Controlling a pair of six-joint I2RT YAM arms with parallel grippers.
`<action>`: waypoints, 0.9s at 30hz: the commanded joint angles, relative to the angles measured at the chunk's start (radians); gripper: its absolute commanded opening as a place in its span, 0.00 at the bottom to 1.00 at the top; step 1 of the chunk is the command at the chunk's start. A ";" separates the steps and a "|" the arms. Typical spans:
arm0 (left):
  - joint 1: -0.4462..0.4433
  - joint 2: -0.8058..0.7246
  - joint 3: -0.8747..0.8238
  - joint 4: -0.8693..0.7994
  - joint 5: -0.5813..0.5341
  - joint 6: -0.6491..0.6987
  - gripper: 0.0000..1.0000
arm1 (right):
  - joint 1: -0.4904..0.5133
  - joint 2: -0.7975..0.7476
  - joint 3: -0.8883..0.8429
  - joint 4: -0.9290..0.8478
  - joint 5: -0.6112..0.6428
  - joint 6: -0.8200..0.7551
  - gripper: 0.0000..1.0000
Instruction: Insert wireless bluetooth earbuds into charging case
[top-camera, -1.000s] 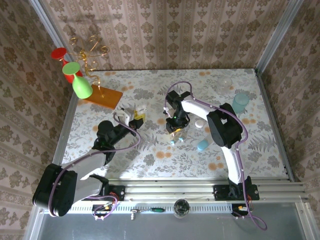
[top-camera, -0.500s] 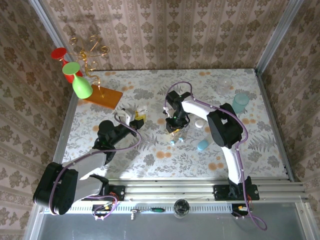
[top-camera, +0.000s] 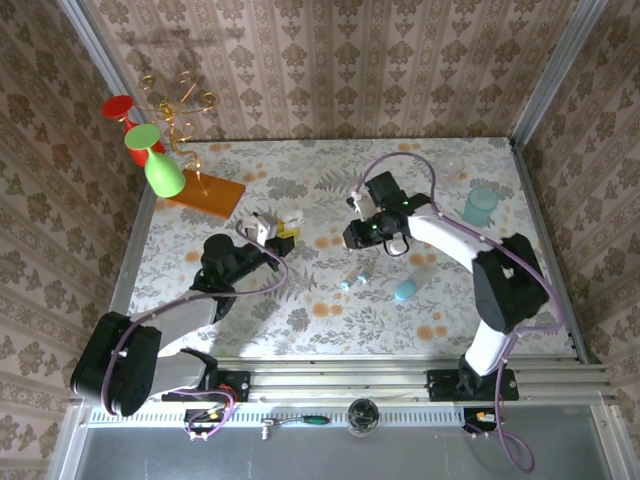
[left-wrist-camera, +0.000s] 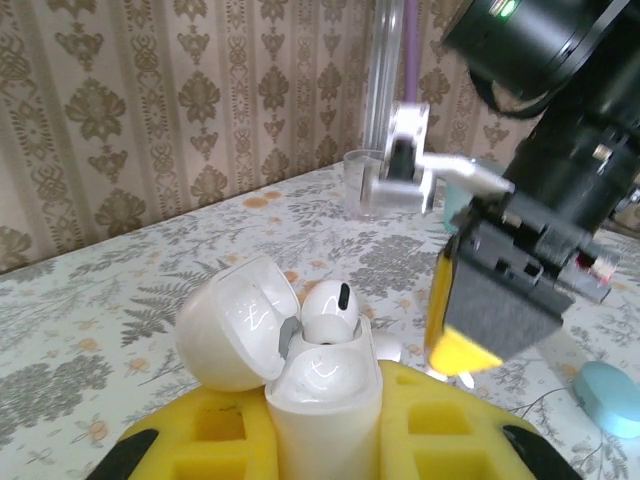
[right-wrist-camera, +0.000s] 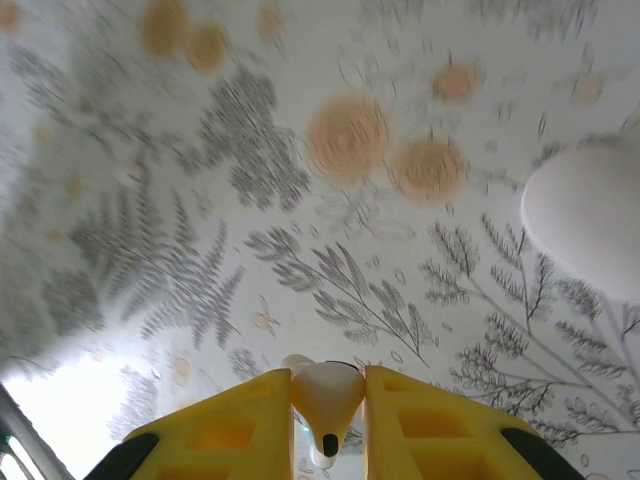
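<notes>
While the left pincer (left-wrist-camera: 320, 435) stays out of the action, look at its hold: clenched on the lower body of the case (left-wrist-camera: 322, 395), upright, lid (left-wrist-camera: 238, 320) flipped back to the left. One bud (left-wrist-camera: 330, 305) already sits in its well, so the other well should be the one to fill. From above, that case hangs left of the worktop's (top-camera: 320, 335) middle, about halfway between the far and near edges.

Over to the right pincer (right-wrist-camera: 328, 380): it's clamped on a small white earbud (right-wrist-camera: 322, 402), pinched between the yellow fingers and lifted off the floral cloth, near the worktop's centre. Two tiny teal-tipped pieces (top-camera: 353, 281) lie on the cloth just toward the near edge from it, with a light-blue capsule (top-camera: 405, 291) beside them to the right.

How will it handle? That earbud looks featherlight, hard and glossy, so I'd call it slippery: squeeze unevenly and it could squirt out or swivel in the grip. The best hold is across its rounded body, leaving the end that enters the well free.

The case reads as rigid, smooth and light too. Gripping it low on the flat sides, as now, keeps the hinge and both wells clear. The lid looks free on its hinge, so a knock from the incoming arm could flop it shut or twist the case in the fingers. A gentle, square approach seems wise.
</notes>
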 joint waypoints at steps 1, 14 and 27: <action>-0.038 0.032 0.051 0.014 0.059 -0.007 0.00 | -0.007 -0.123 -0.073 0.244 -0.056 0.045 0.23; -0.135 0.180 0.147 0.066 0.060 0.035 0.00 | 0.028 -0.349 -0.194 0.562 -0.113 0.130 0.22; -0.162 0.247 0.193 0.150 0.109 -0.032 0.00 | 0.074 -0.326 -0.230 0.641 -0.155 0.104 0.22</action>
